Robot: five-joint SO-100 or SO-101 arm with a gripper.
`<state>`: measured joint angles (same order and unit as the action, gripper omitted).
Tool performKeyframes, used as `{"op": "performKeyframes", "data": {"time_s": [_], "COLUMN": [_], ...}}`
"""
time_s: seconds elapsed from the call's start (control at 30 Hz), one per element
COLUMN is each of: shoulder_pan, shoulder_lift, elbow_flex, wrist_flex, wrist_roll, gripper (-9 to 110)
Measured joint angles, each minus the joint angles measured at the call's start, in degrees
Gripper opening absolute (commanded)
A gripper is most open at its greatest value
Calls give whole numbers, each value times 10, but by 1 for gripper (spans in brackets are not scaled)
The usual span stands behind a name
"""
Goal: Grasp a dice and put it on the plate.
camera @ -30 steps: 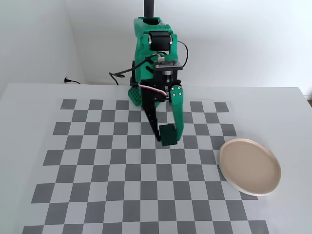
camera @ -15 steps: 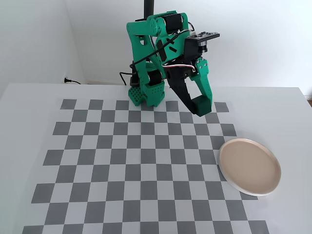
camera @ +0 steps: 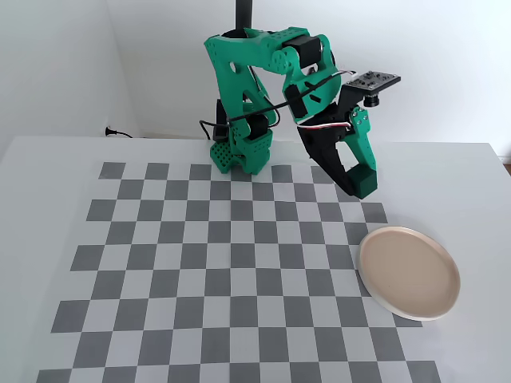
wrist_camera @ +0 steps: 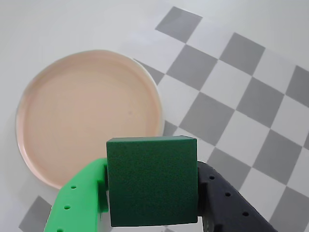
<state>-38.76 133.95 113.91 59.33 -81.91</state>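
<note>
One dice [wrist_camera: 151, 180] clamped between closed gripper [camera: 361, 183] jaws, raised off checkerboard [camera: 200, 263]; carried rightward since half a second ago, now nearer plate [camera: 409, 272], not yet over it.

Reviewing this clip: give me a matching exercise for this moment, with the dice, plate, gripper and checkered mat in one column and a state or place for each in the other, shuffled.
Things:
1. dice
2. plate
3. gripper
4. checkered mat

States or places:
A. lies flat on the table, nothing on most of its squares
B. held up in the air between two fingers
C. empty, at the mat's right edge in the fixed view
D. shut, raised above the mat

Pairs: 1-B, 2-C, 3-D, 4-A
</note>
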Motion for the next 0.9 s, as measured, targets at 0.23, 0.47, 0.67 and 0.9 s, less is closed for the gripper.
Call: {"op": "performKeyframes", "data": {"time_s": [0.23,0.47,0.67,0.9], "shoulder_pan": [-32,-54,-68,-88], "shoulder_lift": [-136,-262,-382,-519], "elbow_flex": [-45,-112,-226,-350], "wrist_flex": [-32,-73,-75,-75], "wrist_roll": [19,24,33,45], "gripper": [-4,-4,-4,-4]}}
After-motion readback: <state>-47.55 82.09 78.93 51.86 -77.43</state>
